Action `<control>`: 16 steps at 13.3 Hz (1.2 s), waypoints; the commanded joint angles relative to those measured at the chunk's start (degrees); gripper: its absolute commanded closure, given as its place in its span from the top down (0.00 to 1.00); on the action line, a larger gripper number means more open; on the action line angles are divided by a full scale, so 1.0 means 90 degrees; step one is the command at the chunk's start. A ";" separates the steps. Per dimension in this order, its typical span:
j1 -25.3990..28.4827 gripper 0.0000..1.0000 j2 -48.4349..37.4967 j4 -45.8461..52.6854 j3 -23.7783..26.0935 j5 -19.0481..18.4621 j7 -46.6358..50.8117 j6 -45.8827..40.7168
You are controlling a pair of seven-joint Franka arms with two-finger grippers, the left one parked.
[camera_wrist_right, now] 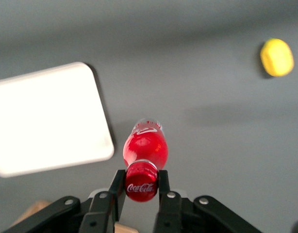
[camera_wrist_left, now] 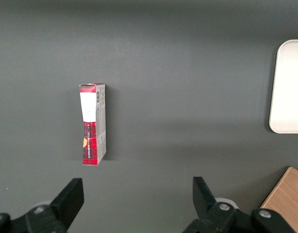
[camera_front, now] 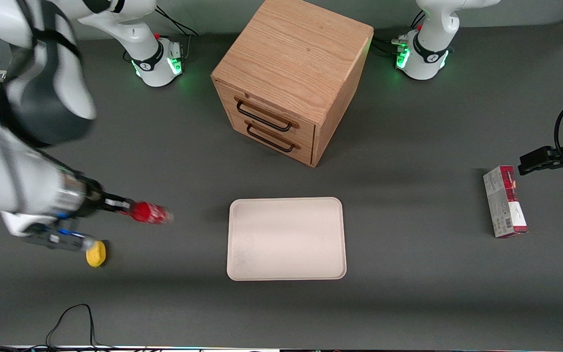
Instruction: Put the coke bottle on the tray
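Dark grey matte tabletop point(camera_front: 408, 303), bottle aloft

We saw the pincer point(camera_wrist_right: 141, 180) pinching the coke bottle point(camera_wrist_right: 144, 150) at its cap, white "Coca-Cola" script readable, above the tabletop toward the working arm's end, beside the cream tray point(camera_front: 286, 238).

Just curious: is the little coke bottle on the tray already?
No. The gripper holds the coke bottle by its cap above the table, beside the empty tray.

White arm with black joints, black two-fingered tool point(camera_wrist_right: 141, 187).
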 commanded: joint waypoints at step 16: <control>0.1293 0.00 0.1929 0.0607 -0.0025 -0.0683 0.2014 0.2444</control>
